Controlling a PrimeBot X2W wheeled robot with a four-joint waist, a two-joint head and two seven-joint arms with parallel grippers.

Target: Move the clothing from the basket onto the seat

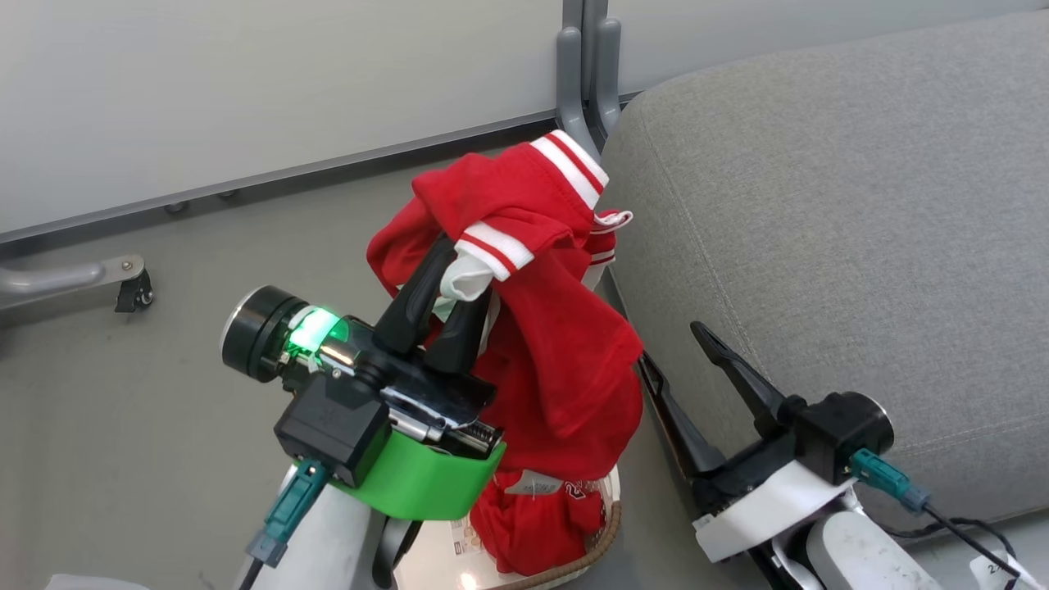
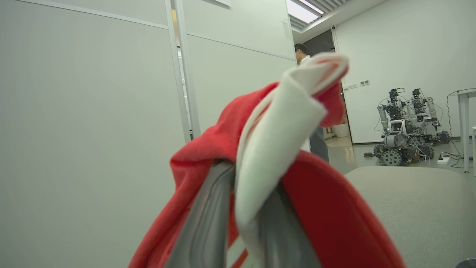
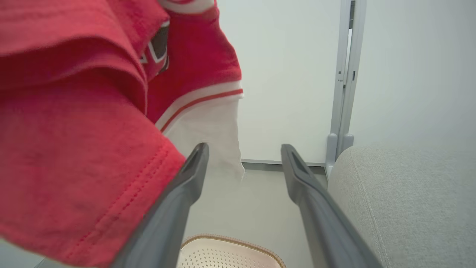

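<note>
Pinching soft bright-red white-striped clothing in nearly-closed left tool, holding it high to clear small cream perforated plastic basket beside large light-grey fabric seat; holding right tool wide, empty.

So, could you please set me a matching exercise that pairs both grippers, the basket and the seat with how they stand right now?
Things:
1. left gripper
2. right gripper
3. basket
4. seat

States:
A. light grey, right beside the basket
B. open, holding nothing
C. shut on the red shirt, which hangs above the basket
D. on the floor, with red cloth in it

Pairs: 1-C, 2-B, 3-D, 4-A
</note>
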